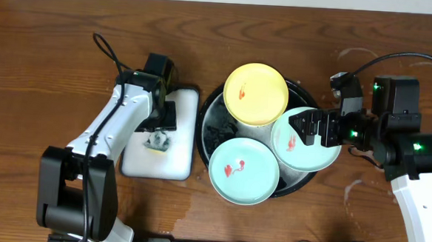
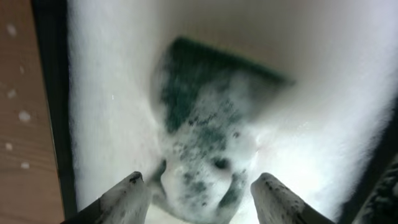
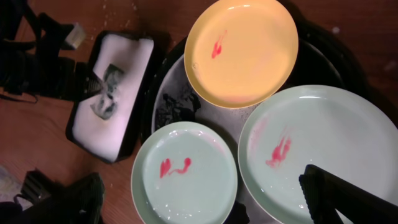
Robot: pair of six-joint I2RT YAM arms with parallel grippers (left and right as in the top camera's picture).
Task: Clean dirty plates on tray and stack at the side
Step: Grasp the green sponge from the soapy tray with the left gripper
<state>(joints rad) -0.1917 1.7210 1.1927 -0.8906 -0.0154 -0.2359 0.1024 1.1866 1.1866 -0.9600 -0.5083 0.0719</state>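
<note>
While our left pincer [image 2: 199, 196] hangs spread astride the sponge [image 2: 205, 149] on the white tray [image 1: 183, 145] toward the left edge of the bench [image 1: 26, 66], our right pincer [image 1: 304, 129] spread above a mint plate [image 1: 307, 157], beside it a yellow plate [image 1: 256, 93] and second mint plate [image 1: 243, 170], all red-smeared, on the black tray [image 1: 210, 128] mid-bench

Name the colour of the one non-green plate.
Yellow plate; the right wrist view shows it best.

three plates on tray [image 1: 209, 129], mid-table: far plate [image 1: 256, 93], near plate [image 1: 244, 170], right plate [image 1: 303, 157]. small tray [image 1: 179, 145] just left of tray. sponge [image 1: 158, 141] in small tray, between left gripper [image 2: 199, 186] fingers. right gripper [image 1: 298, 130] above right plate.
</note>
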